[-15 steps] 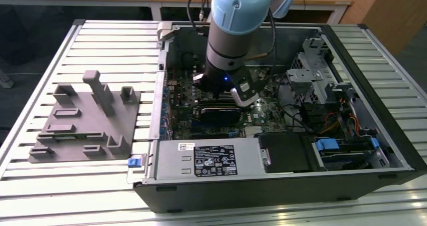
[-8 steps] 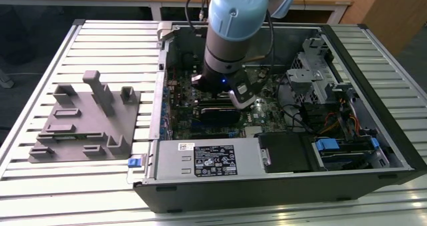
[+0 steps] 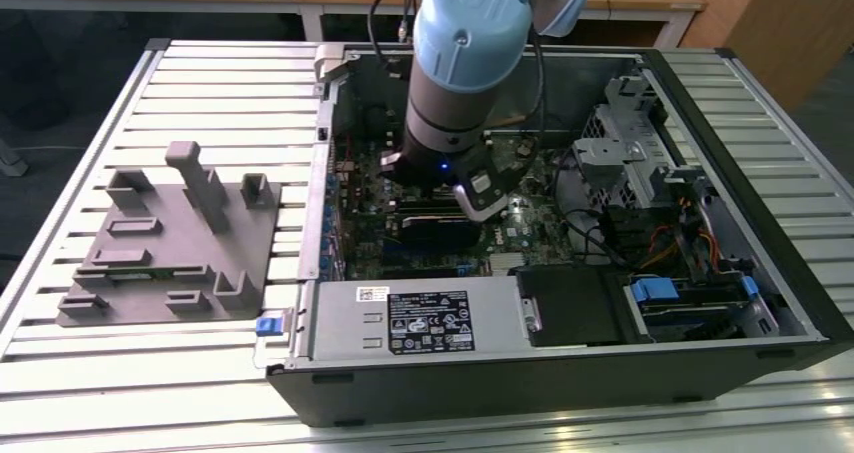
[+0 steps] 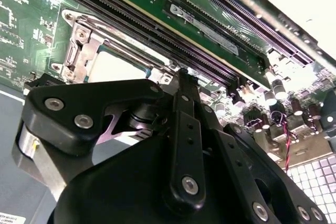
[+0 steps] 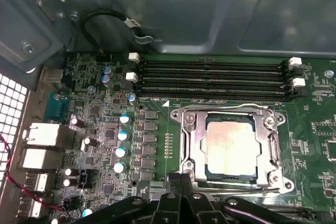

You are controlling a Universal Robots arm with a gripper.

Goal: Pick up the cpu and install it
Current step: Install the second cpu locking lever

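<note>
On the exterior view's left, a grey plastic tray (image 3: 160, 238) with raised blocks and posts was seen lying flat on a slatted metal table (image 3: 80, 153). Just beside it, toward the exterior view's right, an open computer case (image 3: 561, 303) was laid on its side, so the green motherboard (image 3: 360, 223) inside could be looked down on. The robot arm (image 3: 461, 63) — pale blue and grey — was reached straight down into the case, and its gripper (image 3: 441, 208) was held low over the middle of the board. Further to the exterior view's right, a metal drive cage (image 3: 627, 143) and some blue clips (image 3: 661, 295) were seen inside the case.

In the first wrist view, the cpu (image 5: 231, 149) was seen lying flat inside the square metal socket frame (image 5: 191, 145), with its pale silver top facing up. Four long black memory slots (image 5: 210, 80) were lined up just beside the frame. The black fingers (image 5: 181, 198) of the gripper were seen near the frame's edge, pressed close together with nothing between them. The cpu was not being held — it was already sitting in the socket.

In the second wrist view, the same fingers (image 4: 184, 129) were seen brought together in front of the socket frame (image 4: 79, 51), with a pale part of the cpu (image 4: 118, 66) showing behind them.
</note>
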